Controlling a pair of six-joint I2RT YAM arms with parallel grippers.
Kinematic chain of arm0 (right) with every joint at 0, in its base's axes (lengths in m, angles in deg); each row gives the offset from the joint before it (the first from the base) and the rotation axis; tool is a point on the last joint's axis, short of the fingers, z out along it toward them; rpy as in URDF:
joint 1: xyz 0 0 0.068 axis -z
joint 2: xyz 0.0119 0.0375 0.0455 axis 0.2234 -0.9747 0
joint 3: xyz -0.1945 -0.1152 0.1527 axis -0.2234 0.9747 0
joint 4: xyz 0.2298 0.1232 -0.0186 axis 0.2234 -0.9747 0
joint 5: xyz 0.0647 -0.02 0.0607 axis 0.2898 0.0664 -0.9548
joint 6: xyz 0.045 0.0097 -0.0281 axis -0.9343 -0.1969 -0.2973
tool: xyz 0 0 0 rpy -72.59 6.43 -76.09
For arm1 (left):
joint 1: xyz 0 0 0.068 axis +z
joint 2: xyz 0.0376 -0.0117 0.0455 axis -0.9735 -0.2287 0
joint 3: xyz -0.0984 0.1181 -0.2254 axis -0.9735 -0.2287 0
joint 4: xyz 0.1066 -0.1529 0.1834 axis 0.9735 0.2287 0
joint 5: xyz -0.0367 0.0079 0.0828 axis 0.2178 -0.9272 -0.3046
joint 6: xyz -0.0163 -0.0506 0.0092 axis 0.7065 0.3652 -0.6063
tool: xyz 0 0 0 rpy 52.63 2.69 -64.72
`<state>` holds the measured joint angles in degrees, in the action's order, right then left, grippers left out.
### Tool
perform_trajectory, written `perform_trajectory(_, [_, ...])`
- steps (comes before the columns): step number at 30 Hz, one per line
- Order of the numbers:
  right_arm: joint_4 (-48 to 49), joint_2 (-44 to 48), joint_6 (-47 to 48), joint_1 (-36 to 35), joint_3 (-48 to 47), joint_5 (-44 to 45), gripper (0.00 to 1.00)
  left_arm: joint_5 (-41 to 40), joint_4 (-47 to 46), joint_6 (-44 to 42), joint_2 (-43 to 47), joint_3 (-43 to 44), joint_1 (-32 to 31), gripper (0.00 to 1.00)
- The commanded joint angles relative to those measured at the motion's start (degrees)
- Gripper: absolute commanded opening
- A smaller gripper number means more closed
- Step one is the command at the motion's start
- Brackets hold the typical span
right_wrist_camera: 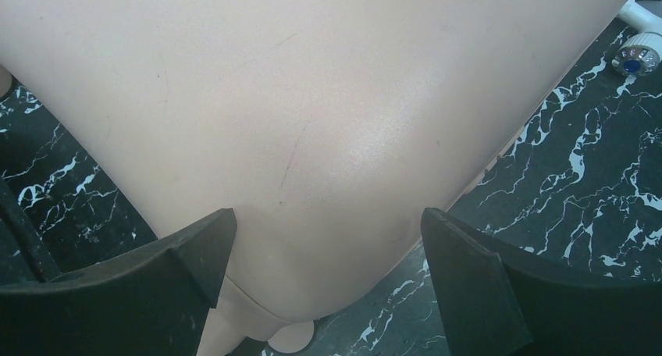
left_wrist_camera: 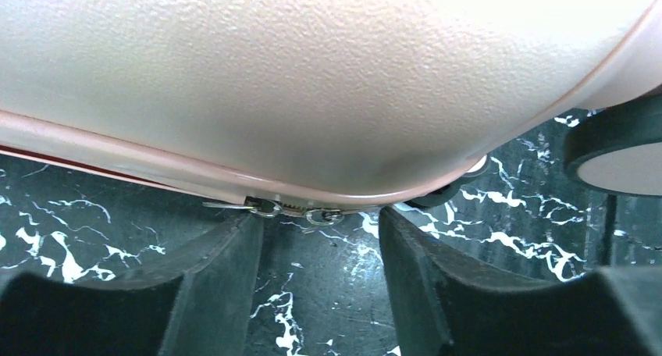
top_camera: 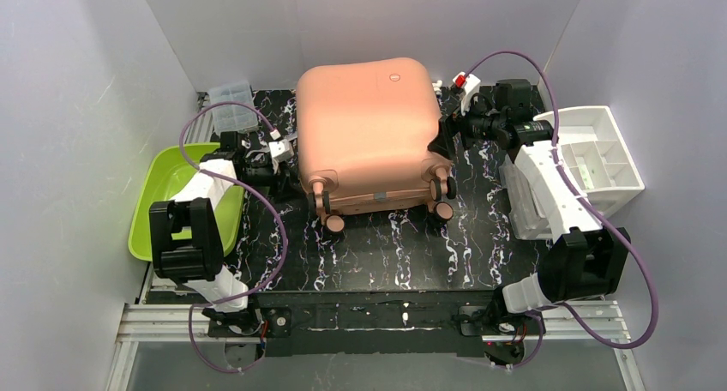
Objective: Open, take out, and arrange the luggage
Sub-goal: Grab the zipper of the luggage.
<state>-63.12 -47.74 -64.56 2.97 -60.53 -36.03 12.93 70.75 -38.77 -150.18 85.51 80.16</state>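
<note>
The luggage (top_camera: 369, 134) lies closed at frame centre, nothing taken out, left gripper (left_wrist_camera: 318, 225) and right gripper (right_wrist_camera: 328, 219) flanking it, jaws apart.

Pretty much the whole shot is the pale salmon-pink hard-shell suitcase (right_wrist_camera: 312, 98), with its rounded corner pointing down into the right gripper (right_wrist_camera: 328, 215). The black fingers (right_wrist_camera: 195, 254) are spread wide either side of it. Black white-veined marble tabletop (right_wrist_camera: 578, 184) shows around it, and there's a small white plastic piece (right_wrist_camera: 636, 51) top right.
</note>
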Motion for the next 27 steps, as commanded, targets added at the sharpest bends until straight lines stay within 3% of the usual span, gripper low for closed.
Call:
perform_trajectory(1, [-2.36, -3.01, 1.56, -0.61, 0.58, 1.61, 0.98, 1.65, -0.11, 0.52, -1.14, 1.72, -1.75, 0.48])
perform_trajectory(7, [-2.36, -3.16, 1.56, -0.61, 0.37, 1.5, 0.99, 1.08, -0.33, 1.79, -2.44, 2.4, -1.9, 0.2])
perform_trajectory(17, [-3.19, -4.85, 1.52, -0.7, -1.02, 1.58, 0.99, 3.16, 1.67, -0.42, 0.25, 0.64, -1.93, 0.0])
perform_trajectory(20, [-3.47, -5.3, 1.47, -0.7, -1.32, 1.58, 0.99, 3.78, 2.0, -1.13, 1.85, -0.67, -1.99, 0.02])
perform_trajectory(23, [-3.84, -5.61, 1.54, -0.79, -1.73, 1.67, 0.98, 2.3, 2.04, -1.24, 2.3, -1.27, -1.88, 0.28])
perform_trajectory(27, [-3.96, -5.59, 1.52, -0.88, -1.74, 1.67, 0.98, 1.83, 2.04, -1.2, 2.04, -1.12, -1.57, 0.35])
